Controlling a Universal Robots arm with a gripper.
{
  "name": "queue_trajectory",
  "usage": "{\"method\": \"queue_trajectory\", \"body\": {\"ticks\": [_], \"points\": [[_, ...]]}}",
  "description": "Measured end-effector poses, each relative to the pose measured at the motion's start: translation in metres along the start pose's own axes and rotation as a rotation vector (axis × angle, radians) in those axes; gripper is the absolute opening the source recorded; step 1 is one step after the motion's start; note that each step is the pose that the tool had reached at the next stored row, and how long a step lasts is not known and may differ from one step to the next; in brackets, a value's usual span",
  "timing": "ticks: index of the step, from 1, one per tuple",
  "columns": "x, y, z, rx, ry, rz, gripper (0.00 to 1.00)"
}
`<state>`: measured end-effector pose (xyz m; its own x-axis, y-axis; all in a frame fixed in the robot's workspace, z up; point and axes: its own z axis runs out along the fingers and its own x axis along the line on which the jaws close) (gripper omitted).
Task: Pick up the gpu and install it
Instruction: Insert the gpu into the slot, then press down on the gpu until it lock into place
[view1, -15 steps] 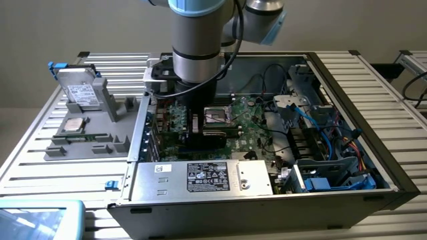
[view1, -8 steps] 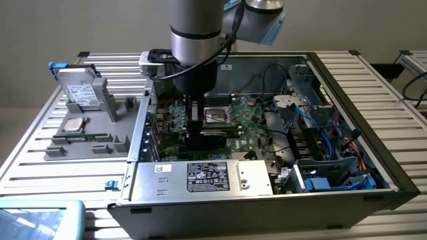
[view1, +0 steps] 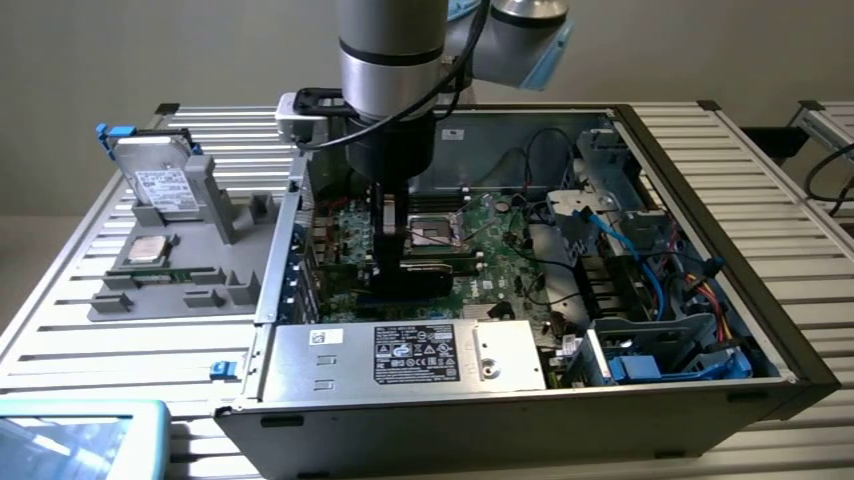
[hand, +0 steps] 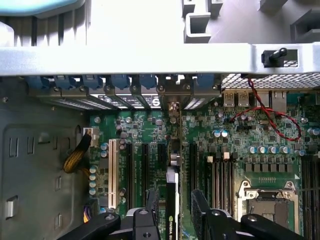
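The gpu (hand: 172, 186) stands on edge over the motherboard's expansion slots, and its far end reaches the rear bracket row (hand: 172, 102). In the exterior view it is a dark slab (view1: 408, 284) low inside the open computer case (view1: 694, 200), directly under the gripper (view1: 398, 255). In the wrist view the gripper (hand: 173, 200) straddles the card with one finger (hand: 152, 202) on each side. A narrow strip of board shows between each finger and the card, so the gripper looks open.
On the grey fixture (view1: 254, 262) at the exterior view's left sit a silver hard drive (view1: 167, 185), a CPU (view1: 144, 250) and a memory stick (view1: 167, 272). Inside the case are the CPU socket (view1: 437, 232), the power supply (view1: 400, 355), blue cables (view1: 641, 240) and a red wire (hand: 265, 117).
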<state>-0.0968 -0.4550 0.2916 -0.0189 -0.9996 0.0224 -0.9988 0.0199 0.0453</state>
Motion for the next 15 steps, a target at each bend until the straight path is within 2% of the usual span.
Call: {"method": "queue_trajectory", "body": {"ticks": [8, 9, 11, 12, 14, 15], "points": [[0.0000, 0.0000, 0.0000, 0.0000, 0.0000, 0.000, 0.40], [0.0000, 0.0000, 0.0000, 0.0000, 0.0000, 0.000, 0.38], [0.0000, 0.0000, 0.0000, 0.0000, 0.0000, 0.000, 0.25], [0.0000, 0.0000, 0.0000, 0.0000, 0.0000, 0.000, 0.25], [0.0000, 0.0000, 0.0000, 0.0000, 0.0000, 0.000, 0.14], [0.0000, 0.0000, 0.0000, 0.0000, 0.0000, 0.000, 0.14]]}}
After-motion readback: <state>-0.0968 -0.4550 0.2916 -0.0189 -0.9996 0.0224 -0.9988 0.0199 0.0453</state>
